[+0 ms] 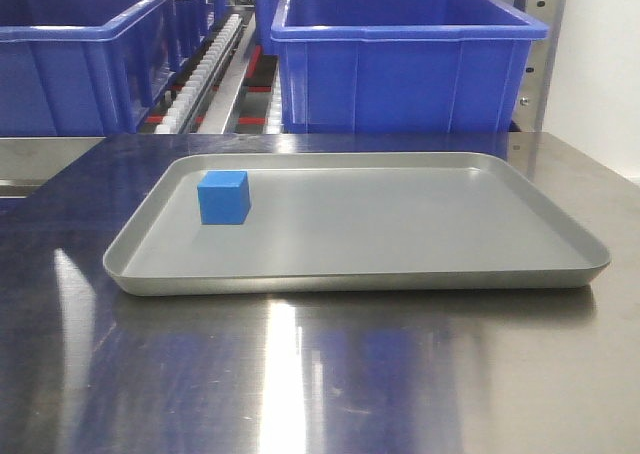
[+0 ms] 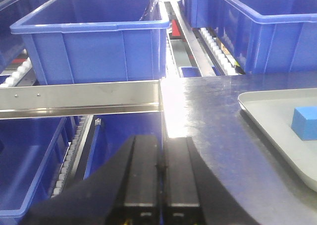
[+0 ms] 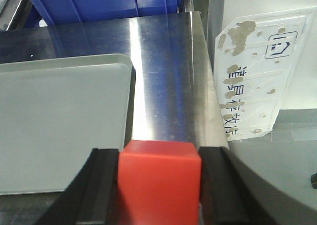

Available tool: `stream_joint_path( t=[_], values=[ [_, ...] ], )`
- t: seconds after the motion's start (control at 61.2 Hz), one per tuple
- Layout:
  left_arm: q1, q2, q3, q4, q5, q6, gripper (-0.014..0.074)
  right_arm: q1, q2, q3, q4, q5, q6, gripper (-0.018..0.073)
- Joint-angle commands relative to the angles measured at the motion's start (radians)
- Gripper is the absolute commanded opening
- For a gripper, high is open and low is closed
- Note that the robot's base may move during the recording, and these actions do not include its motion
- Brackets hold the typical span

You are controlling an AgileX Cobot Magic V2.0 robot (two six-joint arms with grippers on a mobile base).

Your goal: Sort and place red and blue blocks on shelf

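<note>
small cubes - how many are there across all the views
2. The blue block sits on the grey tray, towards its left rear corner. The red block is clamped in the right gripper. More could lie hidden inside the blue bins.

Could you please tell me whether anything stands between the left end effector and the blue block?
Nothing visible does. Between the left end effector and the blue block lie only bare steel tabletop and the grey tray, whose low rim it would have to clear.
</note>
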Motion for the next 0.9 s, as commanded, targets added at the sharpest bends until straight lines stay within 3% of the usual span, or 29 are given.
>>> stream_joint_path(
  t=[0.0,0.572,0.687,0.883],
  values=[
    [-0.001,0.008,0.036,-0.010,-0.088,-0.007,0.0147,-0.004,0.000,-0.030,0.006,-0.079,-0.008,0.0058],
    [-0.012,0.010,0.020,0.010,-0.095,-0.005,0.0147,-0.004,0.000,-0.030,0.006,-0.079,-0.008,0.0058],
    [-0.045,0.073,-0.060,-0.006,-0.095,-0.005,0.0147,-0.004,0.000,-0.030,0.006,-0.079,-0.008,0.0058],
    [-0.119,0.387,-0.333,0.038,-0.038,-0.005,0.0147,-0.004,0.000,-0.030,0.006,-0.079,-0.008,0.0058]
  ],
)
